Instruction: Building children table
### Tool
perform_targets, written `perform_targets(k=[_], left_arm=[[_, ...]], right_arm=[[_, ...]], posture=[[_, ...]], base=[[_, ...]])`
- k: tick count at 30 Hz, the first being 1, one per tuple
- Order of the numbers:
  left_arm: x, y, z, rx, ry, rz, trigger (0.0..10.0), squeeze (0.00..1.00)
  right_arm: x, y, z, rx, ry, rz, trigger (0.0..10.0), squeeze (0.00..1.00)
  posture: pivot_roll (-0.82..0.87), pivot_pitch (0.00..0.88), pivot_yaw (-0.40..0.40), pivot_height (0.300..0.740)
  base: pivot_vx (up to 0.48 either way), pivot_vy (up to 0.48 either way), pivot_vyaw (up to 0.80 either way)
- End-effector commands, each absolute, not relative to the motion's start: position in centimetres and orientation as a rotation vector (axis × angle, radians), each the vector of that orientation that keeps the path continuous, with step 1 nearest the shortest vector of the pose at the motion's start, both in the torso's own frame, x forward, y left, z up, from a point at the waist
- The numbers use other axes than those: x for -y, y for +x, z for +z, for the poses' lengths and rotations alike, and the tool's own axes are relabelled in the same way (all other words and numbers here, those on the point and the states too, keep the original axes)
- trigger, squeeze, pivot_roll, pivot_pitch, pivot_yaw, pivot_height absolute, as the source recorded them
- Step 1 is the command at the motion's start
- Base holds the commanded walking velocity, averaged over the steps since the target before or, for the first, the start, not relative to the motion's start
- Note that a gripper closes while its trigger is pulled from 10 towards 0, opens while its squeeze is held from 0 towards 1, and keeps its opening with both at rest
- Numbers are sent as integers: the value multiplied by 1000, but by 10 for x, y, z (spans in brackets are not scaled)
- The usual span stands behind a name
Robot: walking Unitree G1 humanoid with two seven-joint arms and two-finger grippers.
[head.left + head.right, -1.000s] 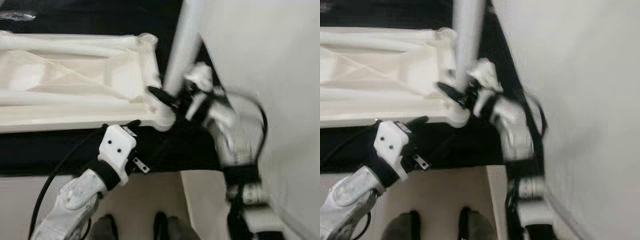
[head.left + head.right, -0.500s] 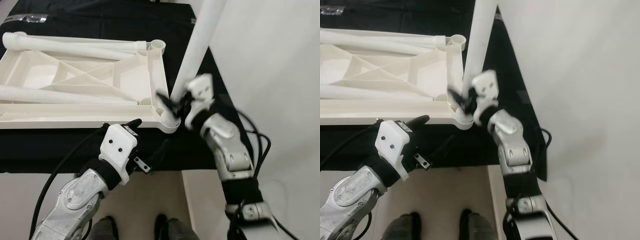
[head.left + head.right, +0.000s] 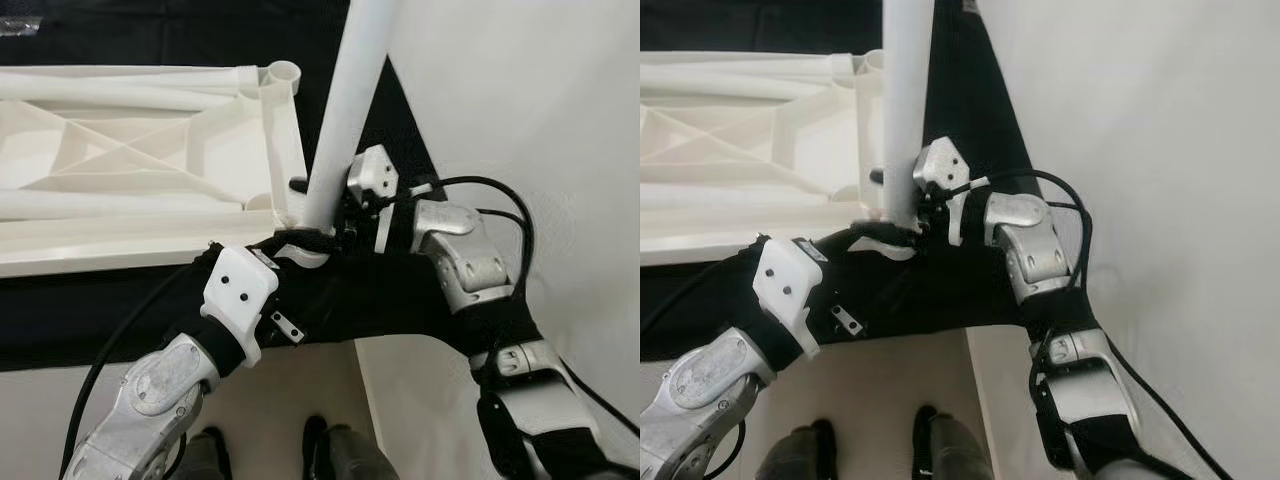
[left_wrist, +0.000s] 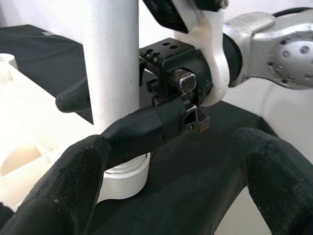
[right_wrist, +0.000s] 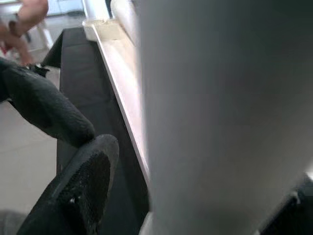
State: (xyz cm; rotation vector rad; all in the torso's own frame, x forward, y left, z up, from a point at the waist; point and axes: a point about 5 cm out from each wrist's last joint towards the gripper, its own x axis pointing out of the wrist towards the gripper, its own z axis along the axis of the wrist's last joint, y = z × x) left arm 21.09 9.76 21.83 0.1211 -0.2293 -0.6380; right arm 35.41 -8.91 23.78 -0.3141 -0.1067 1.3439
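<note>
I see the white table leg standing nearly upright in the centre of the left eye view, rising out of the top edge, its lower end seated in the round corner socket of the upturned white tabletop. That tabletop lies underside up across the upper left of the frame, its ribbed bracing showing, with two more white legs lying along it and another open socket at its far corner. It all rests on a black cloth spread over the work surface.

My right gripper comes in from the right and is open around the leg just above the socket; in the left wrist view one black finger crosses the front of the tube and the other shows behind it. My left gripper sits just below centre, at the near edge of the tabletop beside the socket, its two black fingers spread wide and holding nothing.

A white wall fills the right side. At the bottom edge I can make out a person's feet in dark shoes on pale floor.
</note>
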Motion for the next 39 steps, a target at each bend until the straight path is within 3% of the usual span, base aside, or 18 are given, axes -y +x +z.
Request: perform_targets(k=[1,4,5,6,7,14,20,21,22,24,26,30,38,39], left_arm=[[-97,209,215,210,127,-649,10000,0],[-98,209,215,210,131,-644,10000,0],[-99,209,215,210,133,-641,10000,0],[-99,209,215,210,133,-641,10000,0],[-99,209,215,209,135,-640,10000,0],[-99,208,215,207,135,-637,10000,0],[-98,208,215,207,131,-642,10000,0],[-98,208,214,206,132,-642,10000,0],[-98,208,214,206,132,-642,10000,0],[-101,209,214,208,133,-638,10000,0],[-102,209,214,208,132,-637,10000,0],[-99,209,213,203,121,-655,10000,0],[-98,209,213,206,119,-654,10000,0],[-100,210,213,207,120,-646,10000,0]], right_arm=[[81,355,241,107,-327,1418,10000,0],[79,356,246,109,-325,1461,10000,0],[78,357,248,110,-324,1490,7412,0],[78,357,248,110,-324,1490,7412,0],[77,357,251,102,-321,1533,0,0],[80,359,252,95,-319,1591,0,0],[92,362,245,121,-305,1486,0,0],[96,367,231,126,-255,1233,0,0],[96,367,231,126,-255,1233,0,0],[104,369,196,48,-200,646,0,0],[101,358,178,-9,-171,588,0,0],[83,338,162,-50,-132,619,0,0],[74,344,173,-26,-168,637,78,0],[70,343,177,-27,-160,698,10000,867]], posture=[[93,254,-160,740],[98,254,-161,740],[101,255,-160,740],[101,255,-160,740],[104,256,-159,740],[97,261,-160,740],[88,258,-161,740],[83,246,-171,740],[83,246,-171,740],[69,248,-162,740],[74,254,-149,740],[65,234,-138,740],[75,229,-151,740],[75,232,-150,740]], base=[[0,0,0],[0,0,0],[0,0,0],[0,0,0],[0,0,0],[0,0,0],[0,0,0],[0,0,0],[0,0,0],[0,0,0],[0,0,0],[0,0,0],[0,0,0],[0,0,0]])
